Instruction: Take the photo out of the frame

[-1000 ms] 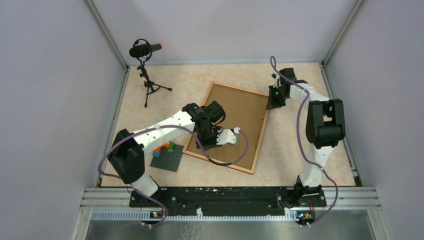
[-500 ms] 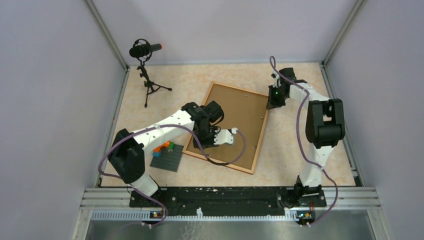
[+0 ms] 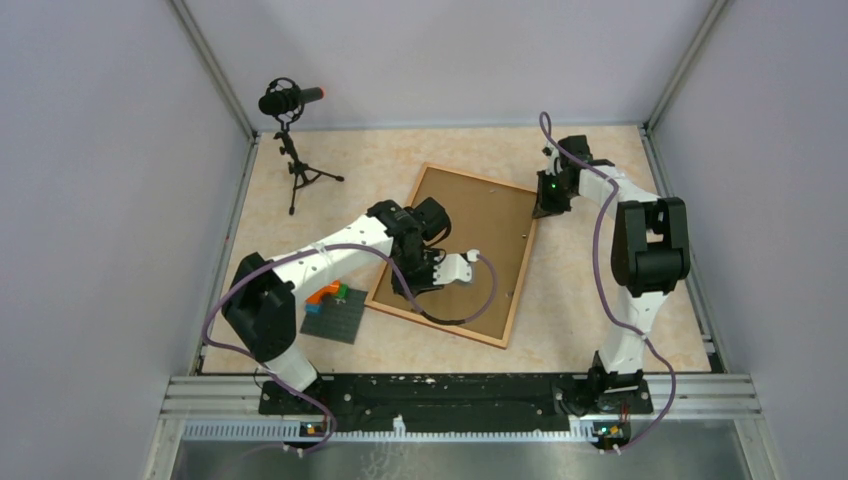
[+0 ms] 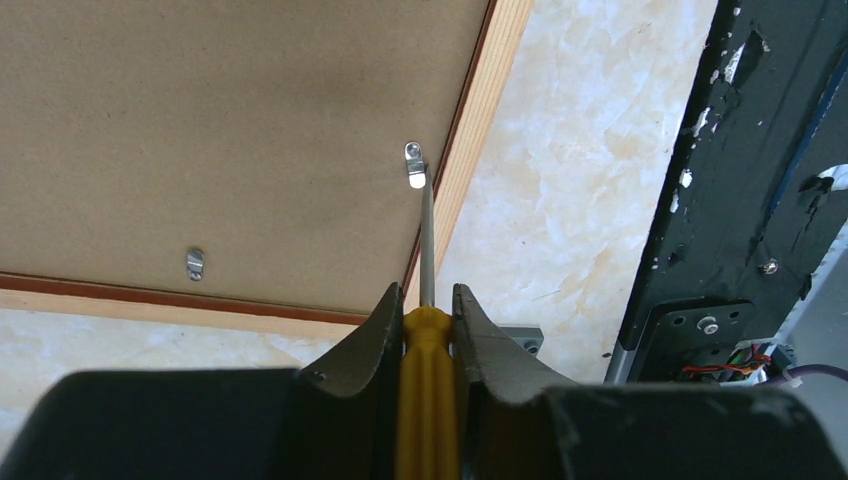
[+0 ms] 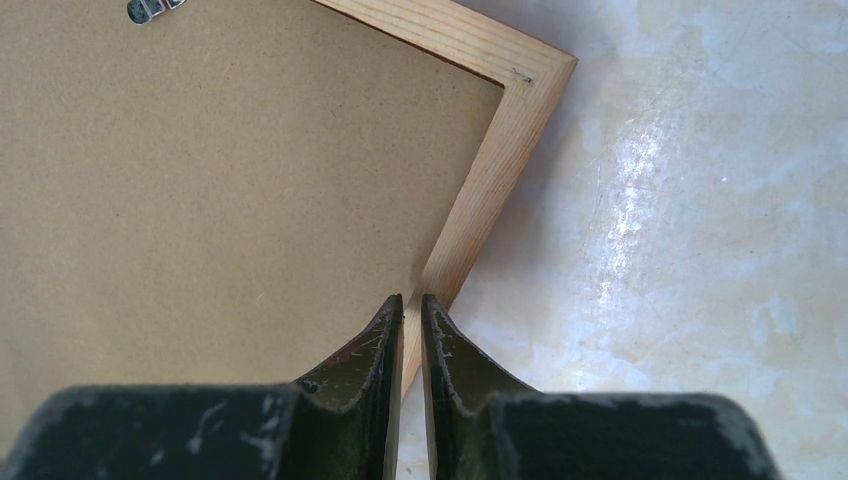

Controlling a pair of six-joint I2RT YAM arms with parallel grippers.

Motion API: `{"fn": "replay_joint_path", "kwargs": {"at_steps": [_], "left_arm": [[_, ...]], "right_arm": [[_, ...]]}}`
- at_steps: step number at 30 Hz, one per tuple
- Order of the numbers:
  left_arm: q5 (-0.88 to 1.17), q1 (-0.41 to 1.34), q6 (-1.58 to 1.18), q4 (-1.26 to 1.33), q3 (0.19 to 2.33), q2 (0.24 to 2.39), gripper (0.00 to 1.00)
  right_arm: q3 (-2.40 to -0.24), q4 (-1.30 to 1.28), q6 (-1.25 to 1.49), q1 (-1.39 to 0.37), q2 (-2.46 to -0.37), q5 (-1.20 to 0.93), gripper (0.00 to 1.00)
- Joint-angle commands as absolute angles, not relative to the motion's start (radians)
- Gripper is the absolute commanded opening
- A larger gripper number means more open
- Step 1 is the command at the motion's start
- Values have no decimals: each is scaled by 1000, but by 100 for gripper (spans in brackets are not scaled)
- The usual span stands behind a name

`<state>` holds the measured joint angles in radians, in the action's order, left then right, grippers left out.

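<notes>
- Top view: the frame (image 3: 470, 235) lies face down at mid-table (image 3: 380, 160), brown backing upward and set at a slant. We cannot see the photo.
- The left arm (image 3: 330, 255) reaches across the frame's near half, its purple cable (image 3: 455, 318) looping over the backing. The right arm (image 3: 650, 245) bends down to the far right corner.
- Beside the frame's near left corner sits a grey baseplate (image 3: 335, 318) with coloured bricks (image 3: 330, 293) – close to the wood, though we cannot tell if it touches. A microphone on a tripod (image 3: 292, 105) stands well apart at far left.
- Left wrist view: the left gripper (image 4: 428, 300) is clamped on a yellow-handled screwdriver (image 4: 428, 390). Its shaft tip meets a metal clip (image 4: 413, 152) just inside the wooden border. A second clip (image 4: 195, 263) sits along the adjoining edge. A black base rail (image 4: 740, 180) stands to the right.
- Right wrist view: the right gripper (image 5: 405, 305) has its jaws drawn almost together – only a sliver between – directly over the border near the corner. We cannot tell whether it bears on the wood. A clip (image 5: 150, 8) shows at the upper edge.
</notes>
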<state>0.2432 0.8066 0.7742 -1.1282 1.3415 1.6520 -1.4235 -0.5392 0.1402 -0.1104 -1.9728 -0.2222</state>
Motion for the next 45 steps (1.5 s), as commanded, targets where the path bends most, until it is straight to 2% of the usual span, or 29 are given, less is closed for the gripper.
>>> {"fn": "replay_joint_path", "kwargs": {"at_steps": [1, 20, 29, 36, 45], "left_arm": [[214, 804, 770, -1102, 1350, 1666, 0], [113, 805, 727, -994, 1398, 1662, 0], [157, 802, 744, -1057, 1409, 1643, 0], [225, 804, 882, -1175, 1409, 1603, 0], [219, 810, 889, -1206, 1437, 1672, 0]], "right_arm": [[-1434, -549, 123, -126, -2023, -207, 11], [-1447, -557, 120, -127, -2037, -222, 10], [-1445, -558, 118, -127, -2036, -222, 10], [-1446, -560, 121, -128, -2038, -230, 10], [-1453, -567, 121, -130, -2041, -230, 10]]}}
